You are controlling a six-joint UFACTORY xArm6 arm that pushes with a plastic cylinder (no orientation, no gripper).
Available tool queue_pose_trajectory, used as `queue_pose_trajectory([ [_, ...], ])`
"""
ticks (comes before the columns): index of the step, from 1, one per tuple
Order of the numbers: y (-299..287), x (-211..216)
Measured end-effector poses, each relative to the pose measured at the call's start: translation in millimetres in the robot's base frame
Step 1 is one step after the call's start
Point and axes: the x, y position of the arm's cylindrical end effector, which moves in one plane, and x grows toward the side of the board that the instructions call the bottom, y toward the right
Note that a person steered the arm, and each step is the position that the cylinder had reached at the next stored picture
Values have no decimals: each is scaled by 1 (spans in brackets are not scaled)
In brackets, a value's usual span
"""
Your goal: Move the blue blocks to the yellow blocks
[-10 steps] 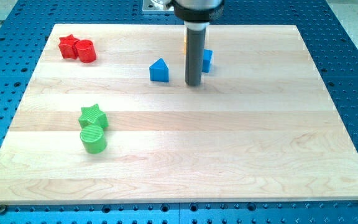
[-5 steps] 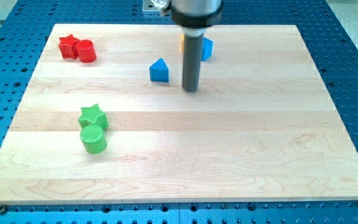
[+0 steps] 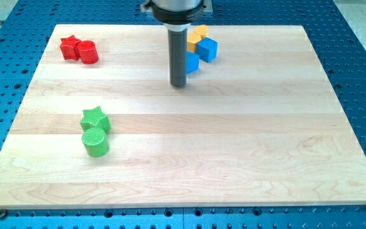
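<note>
1. Near the view's top, a little left of centre, my tip (image 3: 179,85) rests on the pale wooden worktop (image 3: 234,146), at the lower end of the straight dark rod (image 3: 178,54).
2. Fingers are not part of this arm, so nothing is apart, together or clamped; the rod simply stands upright.
3. Just to the view's right of the rod sits a blue block (image 3: 191,62), partly hidden behind it, so its shape cannot be made out; whether rod and block touch I cannot tell.
4. Up and to the right of that one, a blue cube (image 3: 208,49) sits close to it.
5. Against the blue cube, toward the view's top left, stands a yellow block (image 3: 197,35); the rod hides its left part and its shape is unclear.
6. At the view's top left, a red star (image 3: 70,46) touches a red cylinder (image 3: 88,51).
7. Lower on the left, a green star (image 3: 95,118) sits directly above a green cylinder (image 3: 96,142), touching it.
8. Both pairs lie well apart from my tip.
</note>
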Motion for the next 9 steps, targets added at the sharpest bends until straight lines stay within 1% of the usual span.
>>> queue_pose_trajectory([
  [1,7,-28],
  [2,7,-44],
  [3,-44,7],
  [4,-100,18],
  [6,-111,20],
  [8,-93,35],
  [9,-120,34],
])
